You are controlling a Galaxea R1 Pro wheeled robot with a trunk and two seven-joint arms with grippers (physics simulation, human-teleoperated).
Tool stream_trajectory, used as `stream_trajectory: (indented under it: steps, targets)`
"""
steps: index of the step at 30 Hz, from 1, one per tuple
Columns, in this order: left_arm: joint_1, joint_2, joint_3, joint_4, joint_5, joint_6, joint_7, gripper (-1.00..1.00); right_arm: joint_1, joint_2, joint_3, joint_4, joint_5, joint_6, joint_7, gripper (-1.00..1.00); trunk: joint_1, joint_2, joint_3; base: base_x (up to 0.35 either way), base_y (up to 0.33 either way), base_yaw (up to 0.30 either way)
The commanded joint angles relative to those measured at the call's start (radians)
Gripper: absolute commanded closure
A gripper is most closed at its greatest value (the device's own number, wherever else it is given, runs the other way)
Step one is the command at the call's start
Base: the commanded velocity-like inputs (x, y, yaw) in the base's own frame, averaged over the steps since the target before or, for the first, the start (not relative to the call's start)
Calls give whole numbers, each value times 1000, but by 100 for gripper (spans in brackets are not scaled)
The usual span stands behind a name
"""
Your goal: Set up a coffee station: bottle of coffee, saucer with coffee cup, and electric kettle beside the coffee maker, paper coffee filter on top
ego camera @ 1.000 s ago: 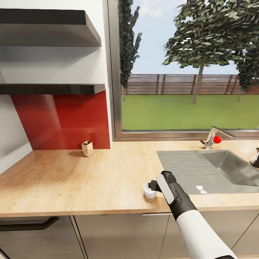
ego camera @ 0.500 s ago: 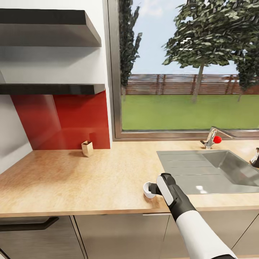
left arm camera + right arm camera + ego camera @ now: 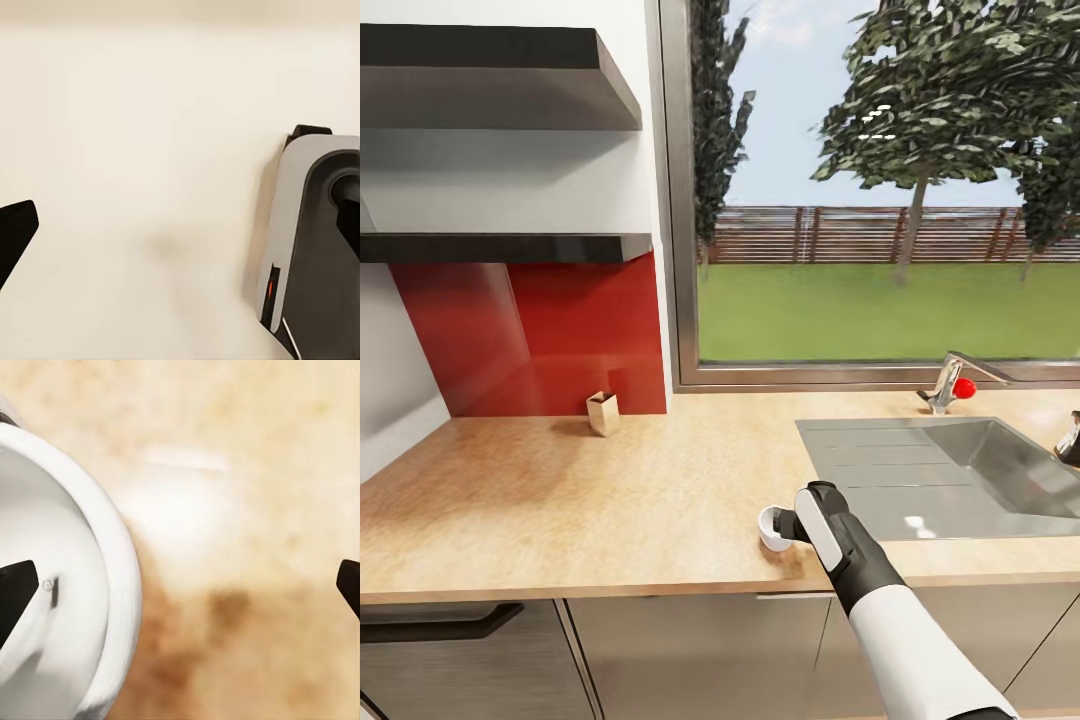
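The small white coffee cup (image 3: 768, 528) stands on the beige kitchen countertop (image 3: 580, 500) near its front edge, just left of the sink. My right gripper (image 3: 785, 525) is down at the cup from its right side. In the right wrist view the right gripper (image 3: 180, 589) is open. One fingertip (image 3: 15, 592) hangs over the cup's inside (image 3: 67, 585) and the other is out over bare counter. In the left wrist view one black fingertip (image 3: 15, 234) of my left gripper shows wide of centre over a pale surface, beside a grey part of the robot (image 3: 307, 240).
A steel sink (image 3: 960, 480) with a faucet (image 3: 950, 385) and red knob lies right of the cup. A small tan box (image 3: 602, 412) stands by the red backsplash. Two dark shelves (image 3: 500, 247) hang at the upper left. A dark object (image 3: 1070, 440) is cut off at the right edge.
My right gripper has sunk slightly and closed in on the cup. The cup now looks a little tipped, with its rim showing more. The last half second shows almost no motion.
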Motion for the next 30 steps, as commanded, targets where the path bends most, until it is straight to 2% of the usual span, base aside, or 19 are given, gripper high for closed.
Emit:
stream_trajectory:
  steps: [1, 5, 6, 30]
  targets:
    - [0, 0, -7, 1, 1, -3, 3, -100, -1, -1, 2, -1, -11, 2, -10, -100, 0, -1, -2, 0, 0, 0]
    - [0, 0, -7, 1, 1, -3, 3, -100, -1, -1, 2, -1, -12, 2, -10, -100, 0, -1, -2, 0, 0, 0]
    - [0, 0, -7, 1, 1, -3, 3, -100, -1, -1, 2, -1, -12, 2, -10, 100, 0, -1, -2, 0, 0, 0]
    - [1, 1, -7, 1, 1, -3, 3, -100, -1, -1, 2, -1, -12, 2, -10, 100, 0, -1, -2, 0, 0, 0]
